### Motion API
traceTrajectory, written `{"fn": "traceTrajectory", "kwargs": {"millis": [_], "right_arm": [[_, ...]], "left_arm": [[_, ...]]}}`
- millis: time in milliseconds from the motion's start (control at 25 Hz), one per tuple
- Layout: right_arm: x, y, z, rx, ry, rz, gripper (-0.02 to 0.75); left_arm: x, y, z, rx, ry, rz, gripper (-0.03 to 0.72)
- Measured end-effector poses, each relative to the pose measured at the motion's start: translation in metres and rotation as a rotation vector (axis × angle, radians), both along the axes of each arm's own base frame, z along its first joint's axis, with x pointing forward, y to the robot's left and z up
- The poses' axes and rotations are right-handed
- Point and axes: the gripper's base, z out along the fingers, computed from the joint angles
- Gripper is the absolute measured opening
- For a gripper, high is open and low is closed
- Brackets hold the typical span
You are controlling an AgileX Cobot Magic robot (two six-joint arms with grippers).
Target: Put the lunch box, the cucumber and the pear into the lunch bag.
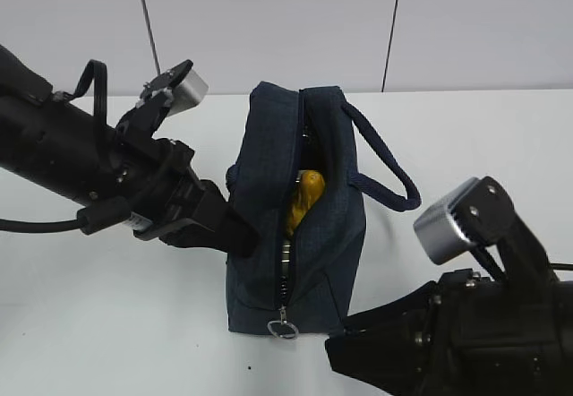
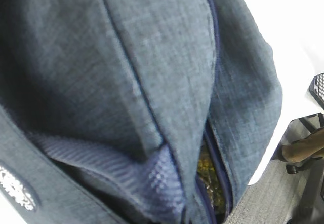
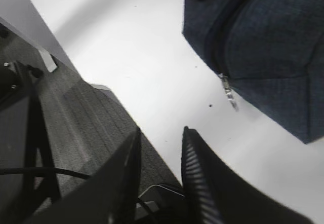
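Note:
The dark navy lunch bag stands upright mid-table with its zipper open along the top and front. Its ring pull hangs low at the front and also shows in the right wrist view. The yellow pear sits inside the opening and shows as a yellow blotchy patch in the left wrist view. My left gripper is pressed into the bag's left side, fingers together on the fabric, and the bag fills its view. My right gripper is open and empty at the front right. The lunch box and cucumber are hidden.
The white table ends just under my right gripper, with grey carpet below. The bag's right handle loops out to the right. A chair base stands on the floor past the table edge.

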Motion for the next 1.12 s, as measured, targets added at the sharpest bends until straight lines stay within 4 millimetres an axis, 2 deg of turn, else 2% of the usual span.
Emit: {"fn": "traceTrajectory", "kwargs": {"millis": [320,520,640,840,960,1120], "right_arm": [[0.015,0.004,-0.036,-0.135,0.081,-0.021,0.230],[0.025,0.020,-0.059,-0.167,0.042,0.179,0.232],[0.035,0.028,-0.069,-0.191,0.013,0.240,0.263],[0.052,0.034,-0.076,-0.246,-0.028,0.245,0.338],[0.060,0.034,-0.075,-0.293,-0.060,0.216,0.349],[0.062,0.033,-0.075,-0.317,-0.080,0.216,0.354]], "left_arm": [[0.002,0.000,0.000,0.003,-0.011,0.013,-0.015],[0.002,0.000,0.000,0.003,-0.012,0.014,-0.015],[0.002,0.000,0.000,0.003,-0.012,0.014,-0.015],[0.002,0.000,0.000,0.003,-0.012,0.014,-0.015],[0.002,0.000,0.000,0.003,-0.012,0.014,-0.015],[0.002,0.000,0.000,0.003,-0.012,0.014,-0.015]]}}
